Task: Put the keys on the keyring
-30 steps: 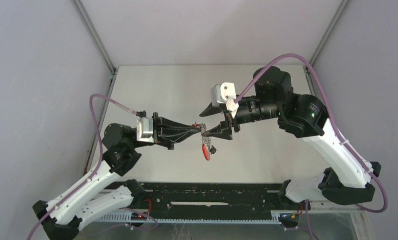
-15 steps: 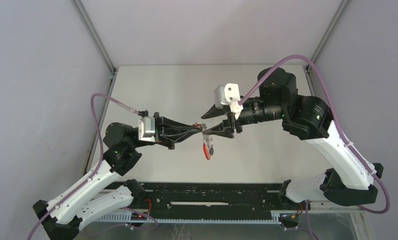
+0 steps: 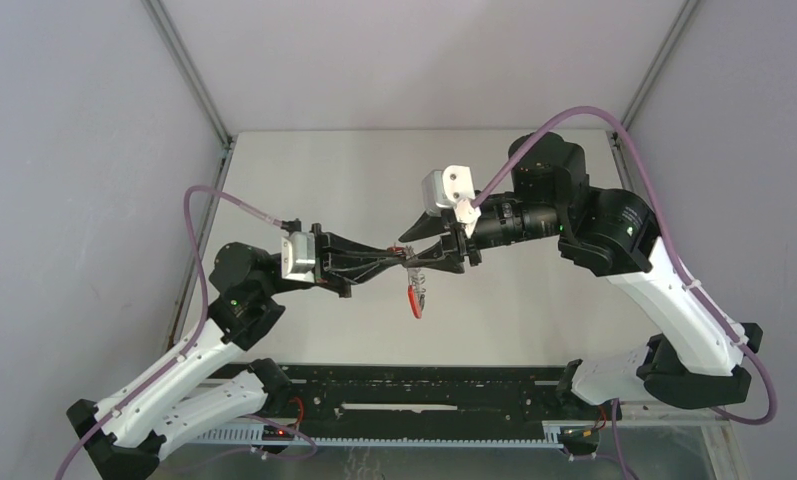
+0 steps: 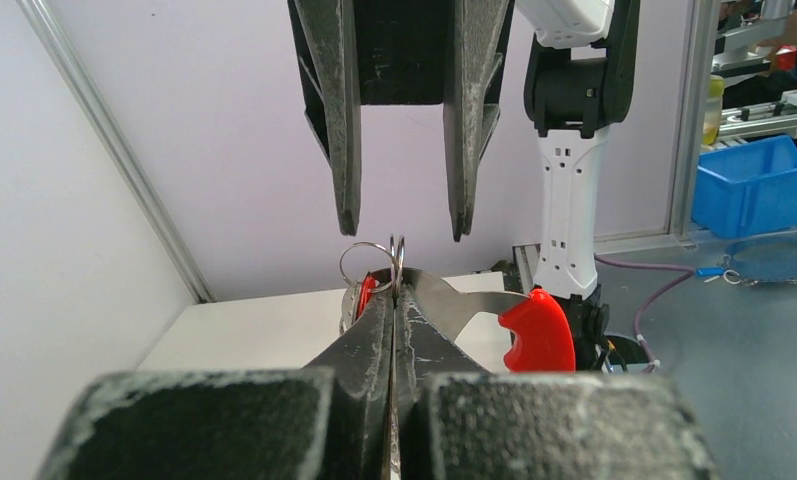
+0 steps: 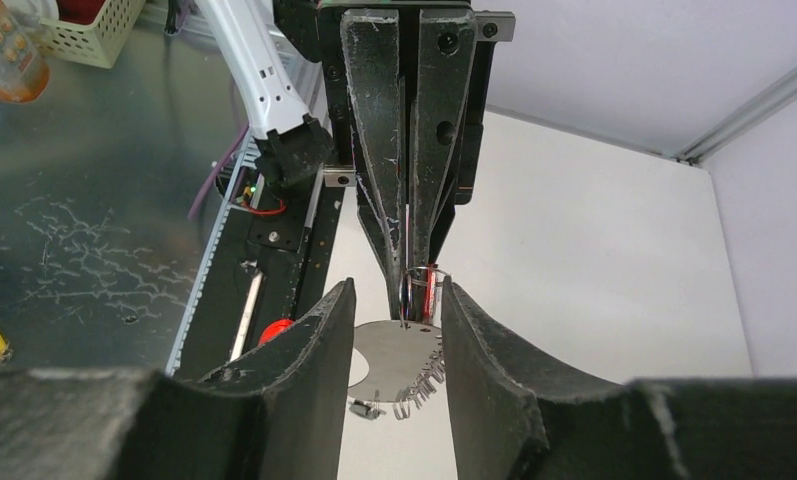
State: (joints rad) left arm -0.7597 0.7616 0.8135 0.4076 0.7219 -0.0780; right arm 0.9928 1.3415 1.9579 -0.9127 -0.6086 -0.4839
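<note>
Keyring [image 4: 454,300] up in mid-air at centre frame in the left wrist view: a silver-grey plate with its red end [image 4: 537,335] poking out to the right, small wire rings [image 4: 398,258] standing just above. The left gripper [image 4: 394,300] has it, jaws clenched tight on the metal where rings and plate meet. Straight above, the right gripper [image 4: 404,225] hangs with jaws parted, one finger either side of the rings, touching neither. The keys themselves cannot be picked out for certain in that cluster.

Tricky spot, this. The rings are thin and sit right at the left's fingertips, so a pinch a shade too low would likely catch those fingertips instead. A skewed bite could twist the wire, and any tug might drag the keyring out of its narrow hold and down onto the table [image 5: 594,250].
</note>
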